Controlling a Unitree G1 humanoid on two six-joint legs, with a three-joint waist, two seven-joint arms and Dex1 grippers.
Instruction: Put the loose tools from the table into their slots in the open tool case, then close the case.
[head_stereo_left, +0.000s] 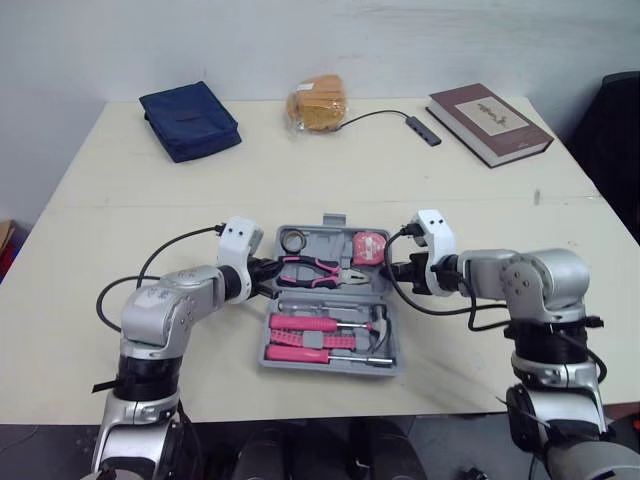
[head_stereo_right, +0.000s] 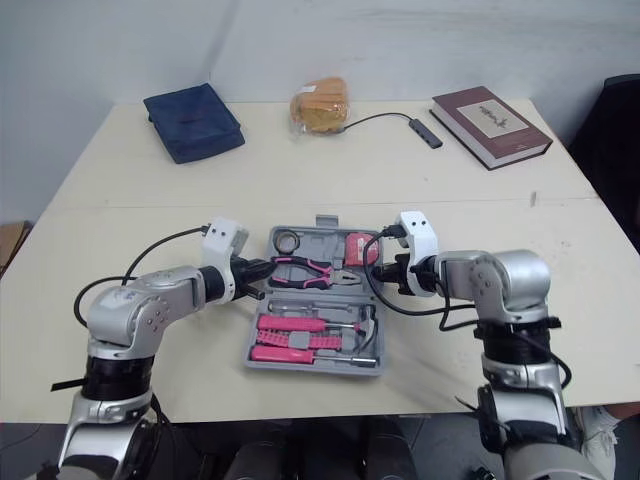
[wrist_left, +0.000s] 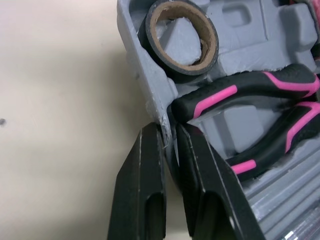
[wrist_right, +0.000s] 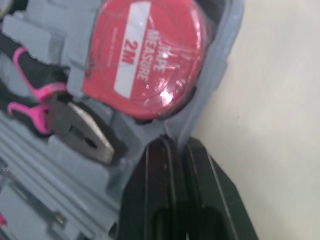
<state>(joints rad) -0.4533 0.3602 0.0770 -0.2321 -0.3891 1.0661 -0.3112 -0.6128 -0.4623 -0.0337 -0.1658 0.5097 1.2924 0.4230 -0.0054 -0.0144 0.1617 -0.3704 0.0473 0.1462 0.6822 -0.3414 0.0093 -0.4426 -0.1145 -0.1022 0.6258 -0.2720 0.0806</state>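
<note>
Tool case (head_stereo_left: 328, 368) lies open on the table (head_stereo_left: 120, 200), slots filled. It looks like rigid, light, slick plastic, so the rims seem the best hold. Left gripper (wrist_left: 167, 131) and right gripper (wrist_right: 177, 145) each pinch a side rim of the case's far half, fingers nearly closed.

Blue pouch (head_stereo_left: 189, 120), bagged bread (head_stereo_left: 316, 103), cabled hub (head_stereo_left: 424, 130), brown book (head_stereo_left: 489, 123)
</note>
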